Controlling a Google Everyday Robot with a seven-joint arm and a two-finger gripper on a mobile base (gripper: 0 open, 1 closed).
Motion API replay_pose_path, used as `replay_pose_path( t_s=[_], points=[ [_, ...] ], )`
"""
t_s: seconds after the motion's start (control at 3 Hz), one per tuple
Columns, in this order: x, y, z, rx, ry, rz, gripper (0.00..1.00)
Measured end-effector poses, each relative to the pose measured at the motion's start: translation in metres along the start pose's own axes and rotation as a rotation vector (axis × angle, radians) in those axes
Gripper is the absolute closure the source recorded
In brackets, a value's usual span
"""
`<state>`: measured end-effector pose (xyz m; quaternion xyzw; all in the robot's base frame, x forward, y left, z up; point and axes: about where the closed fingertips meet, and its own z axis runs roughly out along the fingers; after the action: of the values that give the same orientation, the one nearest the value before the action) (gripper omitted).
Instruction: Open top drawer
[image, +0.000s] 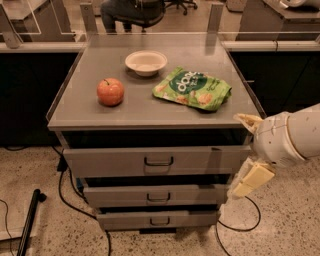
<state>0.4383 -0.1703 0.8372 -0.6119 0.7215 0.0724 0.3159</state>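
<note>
The top drawer (110, 161) is the widest of three grey metal drawers under the grey cabinet top (85, 107). Its small dark loop handle (159, 161) sits at the centre of the front. The front stands a little out from the frame, with a dark gap above it. My gripper (250, 150) is at the cabinet's right front corner, beside the right end of the top drawer. It is open and empty. One cream finger (247, 120) is level with the cabinet top and the other (253, 180) hangs below the drawer front. It is well right of the handle.
A red apple (110, 92), a white bowl (146, 62) and a green snack bag (192, 88) lie on the cabinet top. Two narrower drawers (156, 196) sit below. Cables and a black rod (29, 220) lie on the speckled floor at left.
</note>
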Motion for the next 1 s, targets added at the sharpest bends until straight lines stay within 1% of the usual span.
replay_pose_path(
  t_s=[0.33,0.67,1.0],
  points=[
    [0.002,0.005,0.01,-0.028,0.0,0.008,0.0],
    [0.01,0.016,0.04,-0.081,-0.002,0.003,0.0],
    [0.017,0.021,0.071,-0.124,-0.015,-0.003,0.0]
  ],
)
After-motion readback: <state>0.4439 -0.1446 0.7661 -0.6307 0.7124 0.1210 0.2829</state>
